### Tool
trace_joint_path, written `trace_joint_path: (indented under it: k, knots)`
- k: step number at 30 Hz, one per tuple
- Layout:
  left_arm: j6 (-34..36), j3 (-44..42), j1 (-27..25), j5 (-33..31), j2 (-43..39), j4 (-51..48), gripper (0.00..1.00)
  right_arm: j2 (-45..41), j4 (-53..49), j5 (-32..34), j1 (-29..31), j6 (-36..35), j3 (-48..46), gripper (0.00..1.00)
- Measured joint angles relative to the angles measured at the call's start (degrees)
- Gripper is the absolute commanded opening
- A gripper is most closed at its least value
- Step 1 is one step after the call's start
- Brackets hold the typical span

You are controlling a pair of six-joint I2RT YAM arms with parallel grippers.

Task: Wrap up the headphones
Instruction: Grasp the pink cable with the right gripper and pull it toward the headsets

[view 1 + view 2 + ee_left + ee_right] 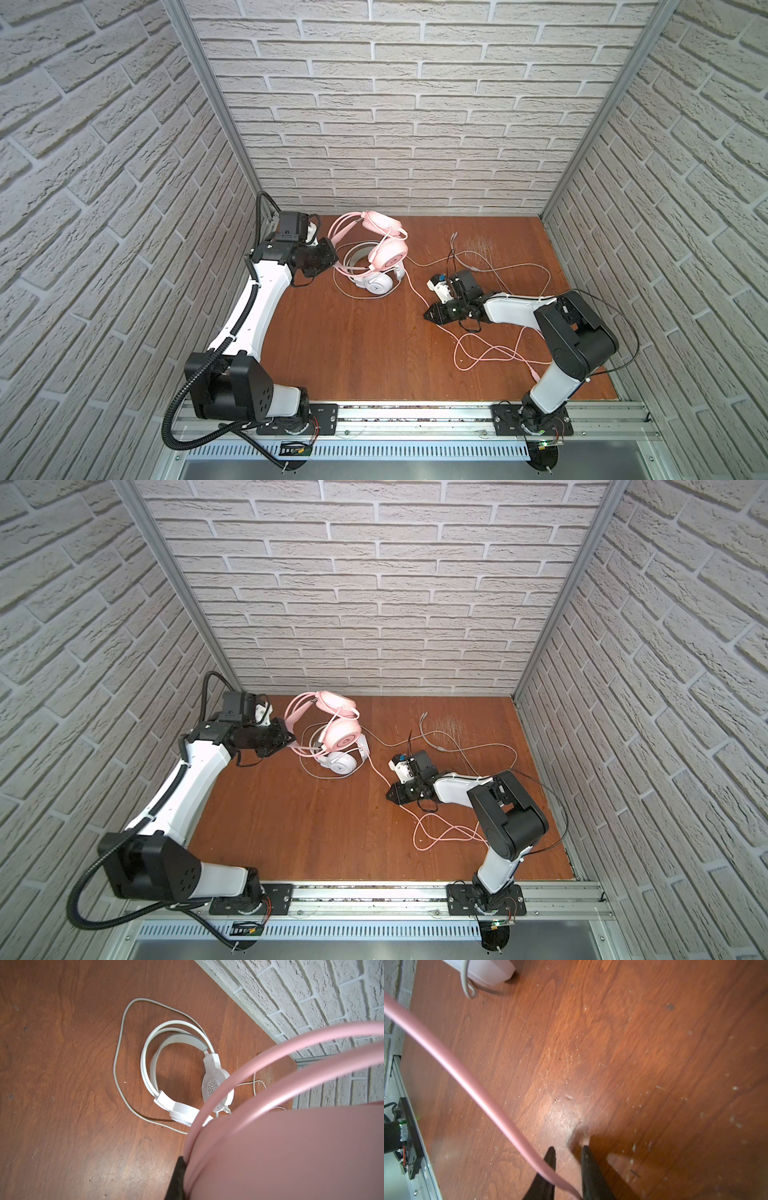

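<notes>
The left gripper [332, 259] has its jaws clamped on the pink padded wired headset [384, 245], probably steadying it for winding. The thin pink cord [452, 1064] passes between the right gripper's [568, 1153] part-open jaws, visible only in the right wrist view; grip unclear. Beneath the left jaws, the white grey-banded headset [182, 1076] lies on the brown wooden counter [353, 353].

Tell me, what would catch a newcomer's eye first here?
Probably the pink headphones, held up near the back wall by the left claw, right over the white headphones lying flat on the wooden table. Next, the pink cord sprawling in loops across the table, running between the right claw's black fingers.
</notes>
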Motion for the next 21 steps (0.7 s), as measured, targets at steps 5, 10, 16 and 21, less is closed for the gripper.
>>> trace_joint_path:
  k: [5, 10, 16, 21]
  knots:
    - [-1.6, -0.7, 0.0, -1.3, -0.2, 1.6, 0.00, -4.9, -3.6, 1.4, 1.7, -0.6, 0.1, 0.12]
    - [-3.3, -2.5, 0.0, -3.0, -1.1, 2.4, 0.00, -7.7, -9.1, 3.7, 3.5, -2.1, 2.1, 0.07]
    - [-4.6, -3.2, 0.0, -3.7, -1.4, 2.8, 0.00, -10.0, -15.3, 7.3, 7.5, -4.1, 5.7, 0.06]
    - [-4.8, -3.3, 0.0, -4.7, -1.4, 2.8, 0.00, -11.8, -18.7, 9.6, 10.0, -5.2, 7.1, 0.06]
